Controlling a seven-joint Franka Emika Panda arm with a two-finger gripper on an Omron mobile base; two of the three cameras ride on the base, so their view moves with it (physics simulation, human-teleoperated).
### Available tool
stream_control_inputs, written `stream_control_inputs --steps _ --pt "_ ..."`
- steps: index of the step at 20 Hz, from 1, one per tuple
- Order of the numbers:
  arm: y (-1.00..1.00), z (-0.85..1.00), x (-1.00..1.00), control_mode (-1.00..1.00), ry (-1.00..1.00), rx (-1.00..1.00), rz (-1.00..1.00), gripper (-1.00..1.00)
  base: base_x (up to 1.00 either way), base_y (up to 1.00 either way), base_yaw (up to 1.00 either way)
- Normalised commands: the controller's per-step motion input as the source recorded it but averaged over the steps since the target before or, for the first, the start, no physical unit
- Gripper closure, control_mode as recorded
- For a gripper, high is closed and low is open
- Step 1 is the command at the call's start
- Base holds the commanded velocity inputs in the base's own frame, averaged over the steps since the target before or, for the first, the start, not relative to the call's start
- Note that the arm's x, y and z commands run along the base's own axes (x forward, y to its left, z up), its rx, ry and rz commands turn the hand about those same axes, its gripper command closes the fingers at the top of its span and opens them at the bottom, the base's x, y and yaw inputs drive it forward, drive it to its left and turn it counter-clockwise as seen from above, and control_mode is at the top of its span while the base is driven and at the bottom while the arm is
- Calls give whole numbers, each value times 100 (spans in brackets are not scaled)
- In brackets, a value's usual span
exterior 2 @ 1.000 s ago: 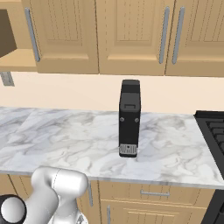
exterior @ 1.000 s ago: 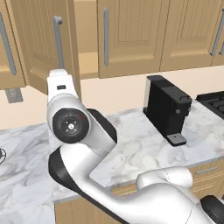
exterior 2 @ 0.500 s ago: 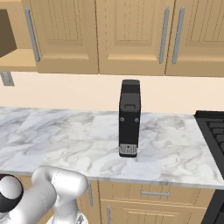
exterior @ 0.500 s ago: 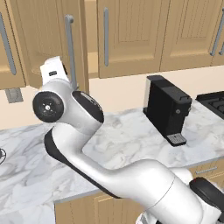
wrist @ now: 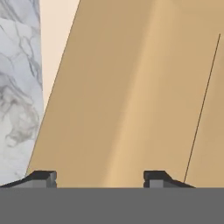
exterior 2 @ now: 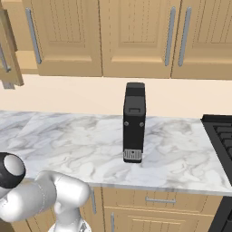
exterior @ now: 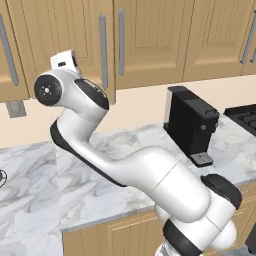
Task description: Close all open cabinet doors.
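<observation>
Two-finger gripper (wrist: 99, 176) spread wide, right up against tall light-tan wooden cabinet door (exterior: 67, 47) with grey bar handle (exterior: 103, 51).

cabinet doors (exterior: 145, 40): I see light tan wood with grooved panels, the same tan on each of them.
bar handles (exterior: 103, 50): dull grey metal against the tan.
counter (exterior 2: 81, 145): white marble, veined in soft grey.
wall strip (exterior 2: 81, 95): a plain pale cream band between cabinets and counter.
coffee machine (exterior 2: 134, 122): matt black; I make out a small grey grille at its foot.
stove (exterior 2: 222, 136): black, at the right edge.
base drawers (exterior 2: 158, 201): tan like the doors above, with small grey handles.
arm (exterior: 135, 175): glossy white with dark joints.
fingertips (wrist: 43, 177): dark grey, set against plain tan wood.
</observation>
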Motion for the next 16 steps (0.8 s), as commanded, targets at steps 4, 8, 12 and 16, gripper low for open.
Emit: stream_control_inputs --steps 4,8,12,16 --pt "-13 -9 100 -100 0 -4 -2 -100 0 0 0" --pt "-14 -10 98 -100 0 -4 0 -100 0 0 0" --pt "-11 -10 87 -100 0 -2 0 -100 0 0 0" --pt "0 -14 46 -100 1 -1 -3 -100 0 0 0"
